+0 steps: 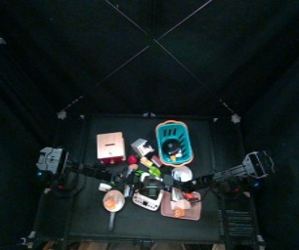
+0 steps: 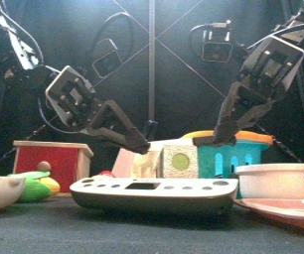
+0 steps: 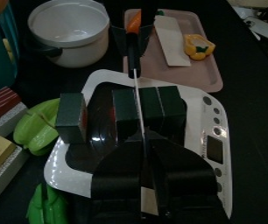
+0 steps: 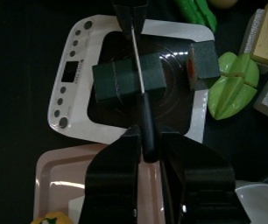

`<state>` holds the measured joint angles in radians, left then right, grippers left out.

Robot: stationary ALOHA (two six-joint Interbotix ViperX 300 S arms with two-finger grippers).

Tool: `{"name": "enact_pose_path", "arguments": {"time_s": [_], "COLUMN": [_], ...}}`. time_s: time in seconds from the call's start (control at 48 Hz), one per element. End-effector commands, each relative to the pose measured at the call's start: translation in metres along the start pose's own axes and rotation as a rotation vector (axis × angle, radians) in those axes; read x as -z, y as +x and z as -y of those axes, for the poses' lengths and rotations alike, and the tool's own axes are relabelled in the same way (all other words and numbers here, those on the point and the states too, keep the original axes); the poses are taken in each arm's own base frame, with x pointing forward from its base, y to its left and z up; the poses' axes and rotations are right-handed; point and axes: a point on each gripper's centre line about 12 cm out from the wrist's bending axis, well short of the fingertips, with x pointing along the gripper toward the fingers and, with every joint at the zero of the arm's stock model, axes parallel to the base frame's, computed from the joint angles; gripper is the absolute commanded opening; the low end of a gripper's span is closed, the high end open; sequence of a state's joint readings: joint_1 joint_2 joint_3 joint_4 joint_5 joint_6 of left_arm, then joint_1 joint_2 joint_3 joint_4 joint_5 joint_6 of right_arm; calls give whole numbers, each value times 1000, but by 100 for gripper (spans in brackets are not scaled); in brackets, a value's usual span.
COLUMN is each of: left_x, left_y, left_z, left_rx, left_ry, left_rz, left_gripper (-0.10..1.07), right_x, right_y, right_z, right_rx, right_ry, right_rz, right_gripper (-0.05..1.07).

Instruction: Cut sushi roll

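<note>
Left wrist view: white induction cooker (image 3: 207,131) carries the dark sushi roll (image 3: 113,118) (already in separate blocks). Left gripper (image 3: 146,188) clamps a knife (image 3: 134,70) over it; right gripper (image 4: 148,175) grips the same knife's handle.

— What surrounds the counter (image 1: 80,166)?
— Black curtains (image 1: 35,68) on every side, thin crossed lines (image 1: 149,44) strung overhead, dim light.
— And beneath the fingers?
— The dark sushi roll on the white induction cooker
</note>
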<state>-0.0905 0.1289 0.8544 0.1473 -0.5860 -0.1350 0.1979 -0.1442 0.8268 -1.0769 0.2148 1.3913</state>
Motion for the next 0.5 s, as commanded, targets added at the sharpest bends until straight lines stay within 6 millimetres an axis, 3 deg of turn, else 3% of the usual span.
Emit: {"name": "enact_pose_path", "arguments": {"time_s": [0.0,0.479], "left_x": [-14,-3], "left_y": [4,9], "left_z": [1,-1], "left_rx": [5,1], "left_ry": [7,2], "left_rz": [44,12], "left_gripper": [42,42], "right_x": [-12,-4], "right_y": [-4,9], "right_z": [2,4], "right_rx": [1,20], "right_ry": [15,18], "right_rz": [35,-8], "right_gripper": [51,51]}}
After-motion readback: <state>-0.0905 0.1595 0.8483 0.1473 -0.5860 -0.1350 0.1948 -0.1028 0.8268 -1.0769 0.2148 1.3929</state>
